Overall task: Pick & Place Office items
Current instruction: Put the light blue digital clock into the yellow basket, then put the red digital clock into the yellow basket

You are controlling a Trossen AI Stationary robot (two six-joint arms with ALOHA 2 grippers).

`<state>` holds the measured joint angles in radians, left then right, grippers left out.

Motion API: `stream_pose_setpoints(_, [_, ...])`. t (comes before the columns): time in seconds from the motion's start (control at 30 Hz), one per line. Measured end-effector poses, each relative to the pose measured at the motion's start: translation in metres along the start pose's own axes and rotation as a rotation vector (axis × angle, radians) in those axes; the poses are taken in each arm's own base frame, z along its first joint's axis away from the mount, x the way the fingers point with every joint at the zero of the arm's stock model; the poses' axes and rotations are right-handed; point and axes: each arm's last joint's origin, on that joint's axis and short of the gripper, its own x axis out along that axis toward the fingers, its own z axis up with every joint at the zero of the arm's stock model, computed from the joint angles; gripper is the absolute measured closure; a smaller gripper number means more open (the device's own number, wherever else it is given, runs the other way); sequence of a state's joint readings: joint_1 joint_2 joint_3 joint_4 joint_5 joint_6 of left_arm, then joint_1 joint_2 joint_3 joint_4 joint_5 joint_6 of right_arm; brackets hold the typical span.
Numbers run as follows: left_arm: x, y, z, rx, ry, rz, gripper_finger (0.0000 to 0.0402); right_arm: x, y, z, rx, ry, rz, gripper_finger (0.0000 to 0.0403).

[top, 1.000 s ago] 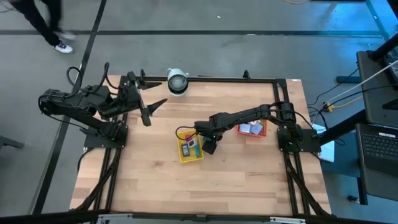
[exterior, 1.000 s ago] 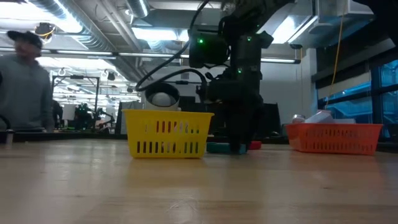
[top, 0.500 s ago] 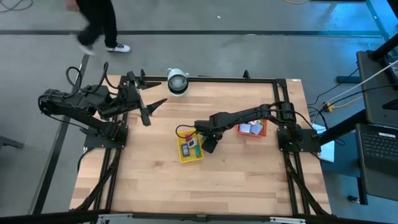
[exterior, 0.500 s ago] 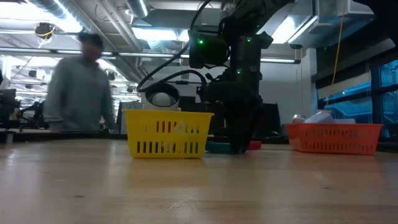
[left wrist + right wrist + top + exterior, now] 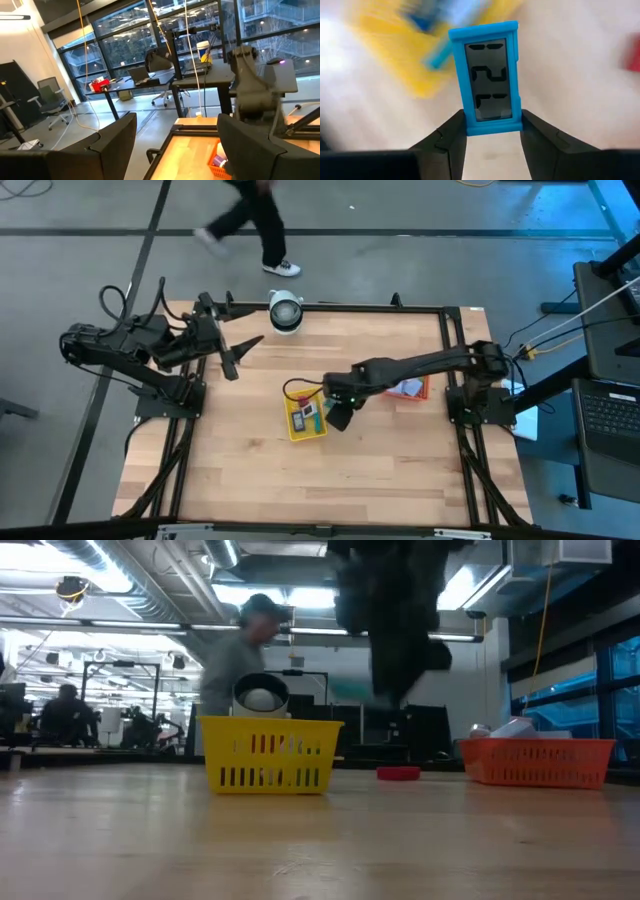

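Your right gripper (image 5: pixel 492 137) pinches a flat blue plastic rectangle (image 5: pixel 490 80) with a grey display, lifted above the wooden desk (image 5: pixel 400 470) beside the slotted yellow tray (image 5: pixel 296 429). Your left gripper (image 5: pixel 240 352) waits wide at the desk's far-left corner.

I'm looking down on the counter (image 5: pixel 250 480) — a pale wooden top of butcher-block planks, framed by black rails along its far edge and both sides. A yellow tray (image 5: pixel 306 418) sits on it near the middle, with a few small office items inside; I can't make them out one by one. A red-orange tray (image 5: pixel 410 388) rests toward the right side, partly hidden under the right arm, also holding small packets. At the far edge stands a white round object (image 5: pixel 285 312) with a dark centre. From table height, a small red block (image 5: pixel 399 773) lies flat on the wood between the two trays — apart from both.
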<state>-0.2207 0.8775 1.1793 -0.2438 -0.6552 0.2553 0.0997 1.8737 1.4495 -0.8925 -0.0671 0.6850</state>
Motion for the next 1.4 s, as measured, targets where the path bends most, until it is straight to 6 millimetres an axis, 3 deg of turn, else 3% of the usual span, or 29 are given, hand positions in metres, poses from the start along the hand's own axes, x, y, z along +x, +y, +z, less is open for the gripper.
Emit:
stream_pose_setpoints(0.1, [-0.002, 0.002, 0.001, -0.002, -0.004, 0.003, 0.0128, -0.015, 0.017, 0.000, 0.008, -0.046, 0.108, 0.0248])
stream_pose_setpoints(0.23, [-0.003, 0.003, 0.001, -0.002, -0.005, 0.004, 0.0128, -0.015, 0.033, 0.009, 0.004, -0.075, 0.150, 0.0248])
stream_pose_setpoints(0.43, [-0.003, 0.003, 0.000, 0.000, -0.002, 0.004, 0.0128, -0.003, 0.037, 0.030, 0.032, -0.087, 0.156, 0.0241])
stream_pose_setpoints(0.6, [-0.003, 0.003, 0.000, 0.004, 0.003, 0.000, 0.0128, 0.013, 0.035, 0.035, 0.044, -0.050, 0.150, 0.0233])
stream_pose_setpoints(0.8, [-0.004, 0.001, 0.000, 0.007, 0.005, -0.012, 0.0128, 0.013, 0.040, 0.041, 0.058, -0.110, 0.200, 0.0217])
stream_pose_setpoints(1.03, [-0.005, -0.001, -0.001, 0.017, 0.015, -0.028, 0.0128, 0.002, 0.042, 0.048, 0.086, -0.159, 0.174, 0.0154])
stream_pose_setpoints(1.13, [-0.008, 0.002, -0.003, 0.026, 0.028, -0.021, 0.0128, -0.005, 0.031, 0.049, 0.065, -0.141, 0.071, 0.0134])
stream_pose_setpoints(1.23, [-0.012, 0.005, -0.003, 0.031, 0.033, -0.008, 0.0128, -0.012, -0.001, 0.055, 0.093, -0.075, -0.118, 0.0123])
stream_pose_setpoints(1.4, [-0.015, 0.008, -0.002, 0.027, 0.025, -0.004, 0.0128, -0.018, -0.050, 0.075, 0.284, -0.037, -0.201, 0.0119])
